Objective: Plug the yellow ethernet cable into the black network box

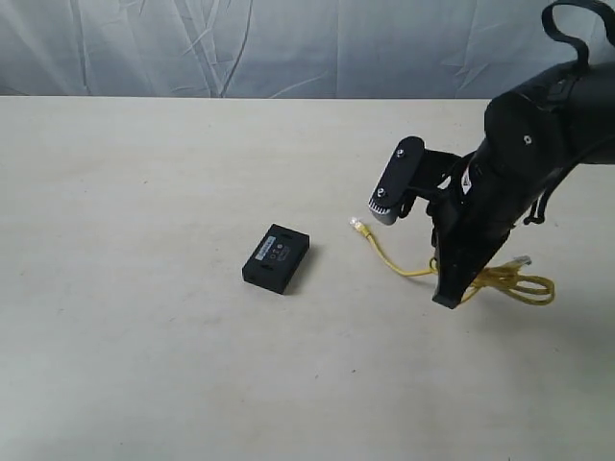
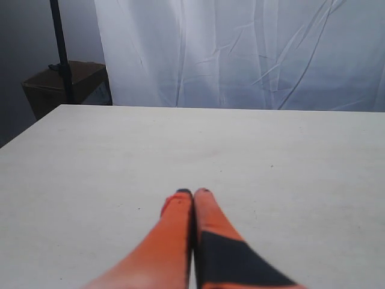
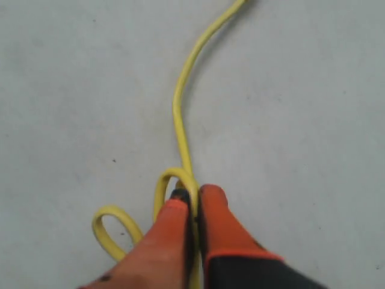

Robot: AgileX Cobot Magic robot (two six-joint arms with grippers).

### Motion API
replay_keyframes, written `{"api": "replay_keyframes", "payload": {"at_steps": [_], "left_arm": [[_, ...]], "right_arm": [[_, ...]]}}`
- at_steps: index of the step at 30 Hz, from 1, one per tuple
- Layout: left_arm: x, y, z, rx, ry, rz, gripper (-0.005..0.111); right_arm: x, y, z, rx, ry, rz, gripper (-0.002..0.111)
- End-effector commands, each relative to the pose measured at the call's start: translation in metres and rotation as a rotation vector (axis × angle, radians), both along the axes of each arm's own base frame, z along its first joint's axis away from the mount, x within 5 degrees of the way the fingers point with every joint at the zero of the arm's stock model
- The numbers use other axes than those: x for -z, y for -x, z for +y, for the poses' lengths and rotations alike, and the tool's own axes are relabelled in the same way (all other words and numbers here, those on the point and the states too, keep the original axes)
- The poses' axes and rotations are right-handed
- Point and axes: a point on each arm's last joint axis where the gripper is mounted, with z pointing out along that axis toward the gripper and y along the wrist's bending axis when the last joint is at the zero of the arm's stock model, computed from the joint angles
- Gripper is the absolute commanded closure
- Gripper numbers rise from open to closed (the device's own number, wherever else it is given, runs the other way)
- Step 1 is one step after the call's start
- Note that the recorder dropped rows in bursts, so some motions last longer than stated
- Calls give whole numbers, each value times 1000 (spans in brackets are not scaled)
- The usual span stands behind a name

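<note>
Right jaws pinch the yellow ethernet cable (image 3: 176, 114) mid-length, well back from its plug (image 1: 355, 225). That loose end could flop and miss the black network box (image 1: 277, 257) lying apart on the table (image 1: 144, 365). Left jaws clenched, empty.

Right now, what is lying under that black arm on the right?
Beneath the right arm, the yellow ethernet cable lies looped on the table, and the right pincer is closed on one strand. The arm covers the stretch of cable in between.
</note>
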Motion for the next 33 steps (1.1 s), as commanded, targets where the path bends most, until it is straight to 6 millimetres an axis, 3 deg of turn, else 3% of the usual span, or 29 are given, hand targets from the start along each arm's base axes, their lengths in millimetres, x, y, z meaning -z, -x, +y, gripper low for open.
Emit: {"api": "replay_keyframes", "payload": {"at_steps": [1, 7, 9, 14, 19, 21, 23, 25, 30, 33], "left_arm": [[0, 0, 0, -5, -1, -16, 107], [0, 0, 0, -5, -1, -16, 107], [0, 0, 0, -5, -1, -16, 107], [0, 0, 0, -5, -1, -16, 107], [0, 0, 0, -5, -1, -16, 107], [0, 0, 0, -5, -1, -16, 107], [0, 0, 0, -5, -1, -16, 107], [0, 0, 0, -5, -1, -16, 107], [0, 0, 0, -5, -1, -16, 107], [0, 0, 0, -5, -1, -16, 107]], "right_arm": [[9, 0, 0, -24, 20, 53, 103], [14, 0, -1, -30, 42, 64, 59], [12, 0, -1, -35, 46, 56, 54], [-3, -6, 4, -4, -35, -45, 60], [-21, -23, 14, 395, -294, -137, 84], [-21, -26, 17, 551, -376, -129, 94], [-15, -27, 17, 596, -380, -106, 100], [-6, -28, 18, 609, -359, -77, 97], [14, -36, 25, 654, -374, -28, 70], [23, -44, 32, 666, -371, -10, 75]]}}
